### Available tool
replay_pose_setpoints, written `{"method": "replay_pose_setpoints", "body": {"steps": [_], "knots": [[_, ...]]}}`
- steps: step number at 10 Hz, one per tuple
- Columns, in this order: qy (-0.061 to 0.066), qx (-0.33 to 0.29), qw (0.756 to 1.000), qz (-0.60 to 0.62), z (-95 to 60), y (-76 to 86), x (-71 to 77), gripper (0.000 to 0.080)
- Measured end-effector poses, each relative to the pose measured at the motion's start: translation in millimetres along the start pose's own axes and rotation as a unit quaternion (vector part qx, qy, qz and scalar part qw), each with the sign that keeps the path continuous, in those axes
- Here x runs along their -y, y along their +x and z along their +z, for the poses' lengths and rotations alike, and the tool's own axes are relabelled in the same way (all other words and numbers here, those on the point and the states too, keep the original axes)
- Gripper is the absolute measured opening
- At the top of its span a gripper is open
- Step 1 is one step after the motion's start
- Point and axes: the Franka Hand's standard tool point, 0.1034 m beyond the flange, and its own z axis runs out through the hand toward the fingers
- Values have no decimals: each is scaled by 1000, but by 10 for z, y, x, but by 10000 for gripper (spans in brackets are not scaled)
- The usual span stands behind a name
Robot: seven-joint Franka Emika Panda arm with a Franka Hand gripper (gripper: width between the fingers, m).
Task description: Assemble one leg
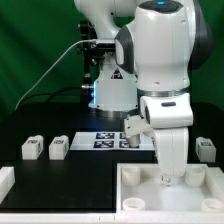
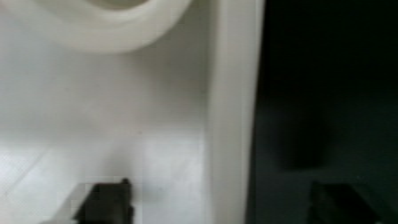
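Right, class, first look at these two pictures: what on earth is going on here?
The gripper hangs low over the big white tray-like part, by its wall, with its fingers apart and no leg visibly held. Two legs sit on the exterior view's left and another on its right, all apart from the gripper. The marker board lies behind.

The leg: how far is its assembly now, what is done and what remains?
Done: no leg is visibly fixed into the tray-like part. In hand: the gripper hangs low at its wall, open and holding nothing. Left: loose legs lie on the table, not yet picked up.
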Motion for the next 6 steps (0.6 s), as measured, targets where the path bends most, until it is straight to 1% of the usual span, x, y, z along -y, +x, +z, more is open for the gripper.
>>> {"method": "replay_pose_setpoints", "body": {"steps": [1, 6], "knots": [[0, 0, 1000, 0, 0, -1, 0, 631], [0, 0, 1000, 0, 3, -4, 2, 649]]}}
